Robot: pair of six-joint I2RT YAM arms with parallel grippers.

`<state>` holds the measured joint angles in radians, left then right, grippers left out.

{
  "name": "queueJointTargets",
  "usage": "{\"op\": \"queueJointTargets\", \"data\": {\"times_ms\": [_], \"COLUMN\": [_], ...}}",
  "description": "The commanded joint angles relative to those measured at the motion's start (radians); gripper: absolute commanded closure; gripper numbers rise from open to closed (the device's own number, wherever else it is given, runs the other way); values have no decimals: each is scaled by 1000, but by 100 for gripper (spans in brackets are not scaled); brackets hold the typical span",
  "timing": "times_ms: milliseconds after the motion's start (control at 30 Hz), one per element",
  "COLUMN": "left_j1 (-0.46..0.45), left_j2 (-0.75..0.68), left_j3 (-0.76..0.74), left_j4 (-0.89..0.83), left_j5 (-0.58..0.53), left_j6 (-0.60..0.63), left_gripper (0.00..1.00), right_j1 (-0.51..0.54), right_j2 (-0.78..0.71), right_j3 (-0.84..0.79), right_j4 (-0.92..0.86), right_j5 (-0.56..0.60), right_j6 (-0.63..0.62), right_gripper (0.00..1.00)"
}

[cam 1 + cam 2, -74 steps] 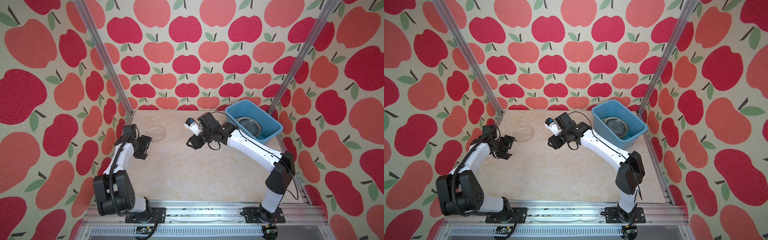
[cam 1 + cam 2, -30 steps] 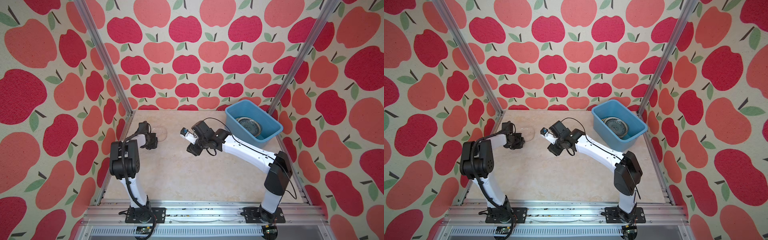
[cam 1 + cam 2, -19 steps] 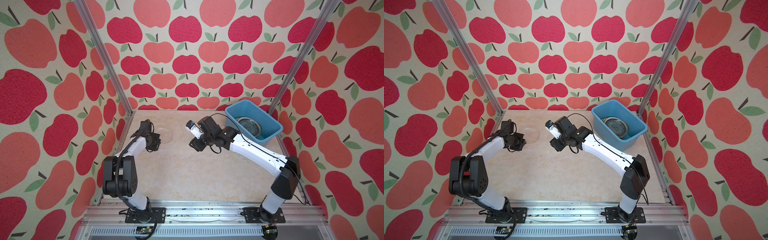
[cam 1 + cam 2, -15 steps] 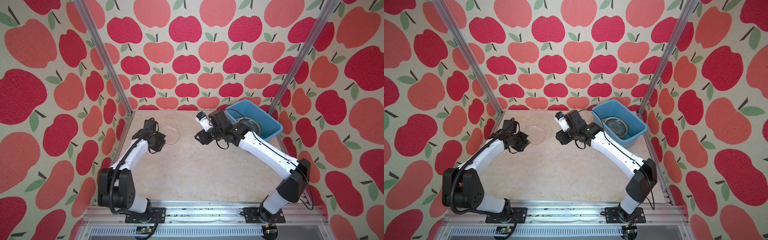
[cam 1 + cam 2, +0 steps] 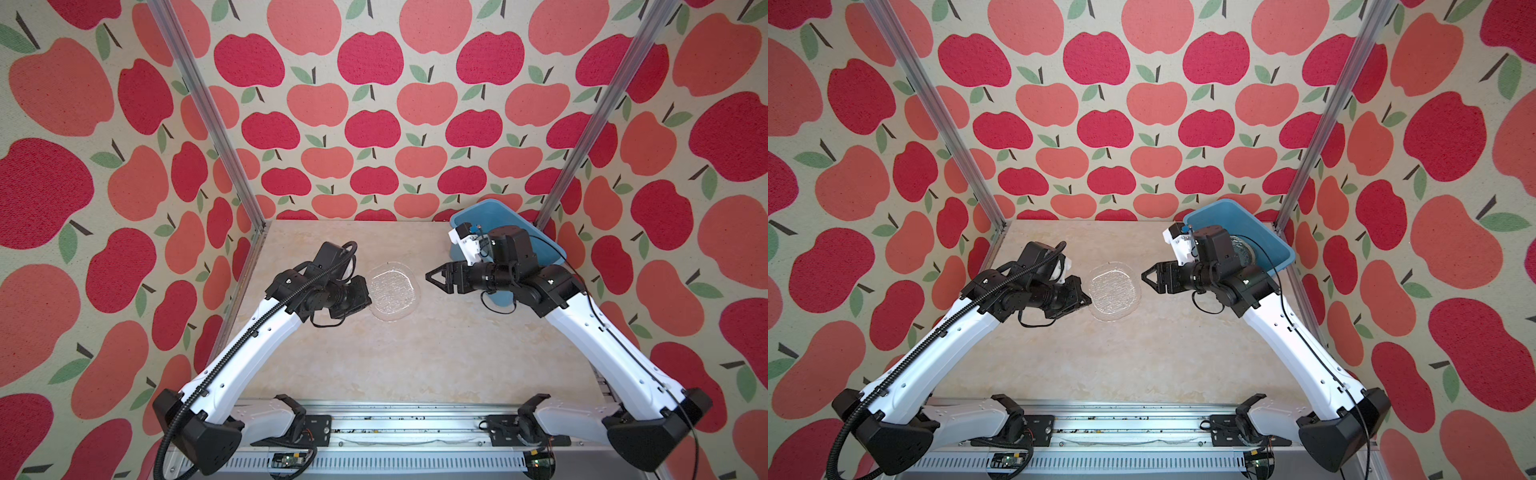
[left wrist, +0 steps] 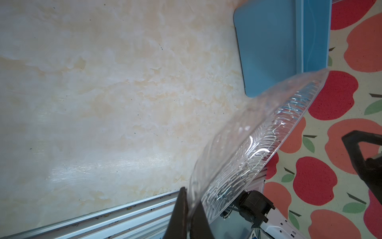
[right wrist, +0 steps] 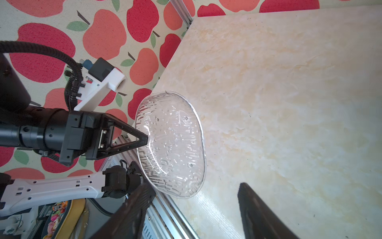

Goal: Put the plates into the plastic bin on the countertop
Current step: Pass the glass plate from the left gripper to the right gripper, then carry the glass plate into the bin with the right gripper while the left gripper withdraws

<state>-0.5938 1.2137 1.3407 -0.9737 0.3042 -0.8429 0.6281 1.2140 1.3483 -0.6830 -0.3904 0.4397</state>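
Shows, in both top views, a left arm (image 5: 249, 353) and a right arm (image 5: 602, 340), white with black joints, reaching inward over a beige marble-look surface (image 5: 415, 365). Boxes the scene in with walls (image 5: 370, 124) printed with red and pink apples. Centres on a clear glass plate (image 5: 392, 291) with a ribbed, rippled pattern, placed between the two arms and a little left of the middle. Has the left jaws pressed together on the left rim of that plate, pinching the glass edge between two dark fingers (image 6: 182, 213), seen close up in the left wrist view. Hangs clear of the surface and tilted, most plainly in the right wrist view, with only the pinched rim supported. Puts the right jaws just beside the opposite rim, pointing at it, spread apart and gripping nothing, with a small gap between tips and glass. Sets a light blue plastic bin (image 5: 1266, 237) in the far right corner of the surface, behind the wrist of the right arm and apart from the held plate. Holds a second plate (image 5: 1246, 251) lying at the bottom of the bin, mostly covered by the arm, its pattern too hidden to tell. Runs an aluminium rail (image 5: 374, 419) along the near edge of the surface, next to both arm bases.
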Motion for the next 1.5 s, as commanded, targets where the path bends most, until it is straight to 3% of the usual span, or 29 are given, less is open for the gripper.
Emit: {"op": "queueJointTargets", "data": {"times_ms": [0,167,467,700,767,900,1100,1267,1467], "left_j1": [-39,-104,-136,-136,-136,-140,-140,-138,-138], "left_j2": [-14,18,39,65,71,37,-120,-219,-216], "left_j3": [41,90,99,114,123,120,24,-22,-31], "left_j4": [-37,-27,7,58,63,154,356,371,350], "left_j5": [36,67,44,64,57,3,-200,-341,-362], "left_j6": [-2,-6,-34,-41,-39,-19,12,69,172], "left_gripper": [100,100,100,95,85,42,15,4,0], "right_j1": [-8,-8,-8,-7,-11,-70,-288,-472,-648], "right_j2": [-49,-48,-42,-36,-31,-20,3,60,179], "right_j3": [-53,-99,-111,-99,-87,-67,-83,-78,-55], "right_j4": [-48,-13,0,-10,-26,-55,59,141,184], "right_j5": [-74,-157,-128,-103,-73,-20,-87,-67,31], "right_j6": [31,72,98,113,121,197,411,569,715], "right_gripper": [29,37,78,97,100,100,100,100,100]}}
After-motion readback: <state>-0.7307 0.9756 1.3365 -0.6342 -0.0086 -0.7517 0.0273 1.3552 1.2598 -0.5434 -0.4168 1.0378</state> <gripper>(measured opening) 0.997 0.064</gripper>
